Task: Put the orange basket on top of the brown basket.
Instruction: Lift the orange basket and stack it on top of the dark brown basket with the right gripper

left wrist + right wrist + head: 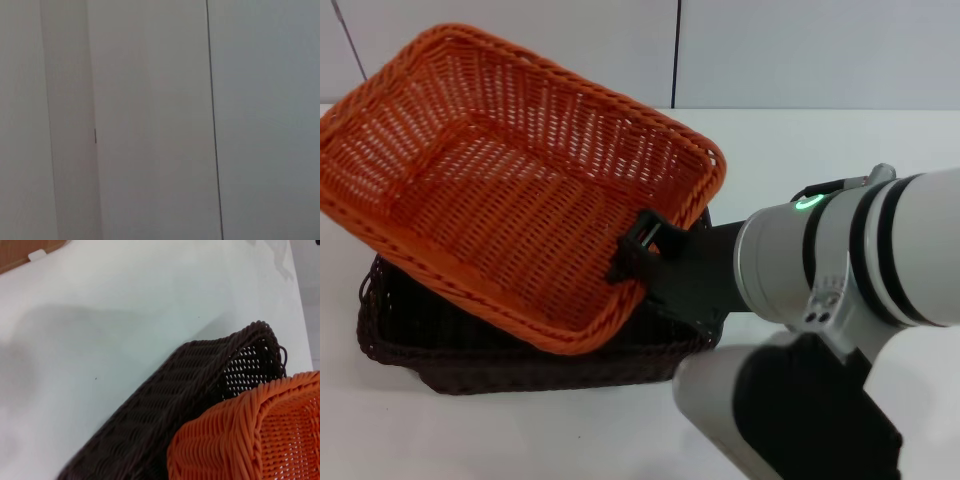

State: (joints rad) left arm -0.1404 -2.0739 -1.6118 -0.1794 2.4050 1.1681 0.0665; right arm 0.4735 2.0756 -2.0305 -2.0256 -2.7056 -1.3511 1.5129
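The orange basket (pixel 510 180) hangs tilted in the head view, its far left side raised and its near right rim low over the brown basket (pixel 440 350). The brown basket rests on the white table, mostly covered by the orange one. My right gripper (pixel 640 250) is shut on the orange basket's right rim, black fingers clamped over the braided edge. The right wrist view shows the orange basket (pixel 250 440) lying against and above the brown basket (pixel 165 410). My left gripper does not show in any view; the left wrist view shows only a plain wall.
The white table (pixel 820 150) spreads around both baskets, with a pale panelled wall (pixel 770 50) behind. My right arm's white forearm (pixel 880 260) fills the near right of the head view.
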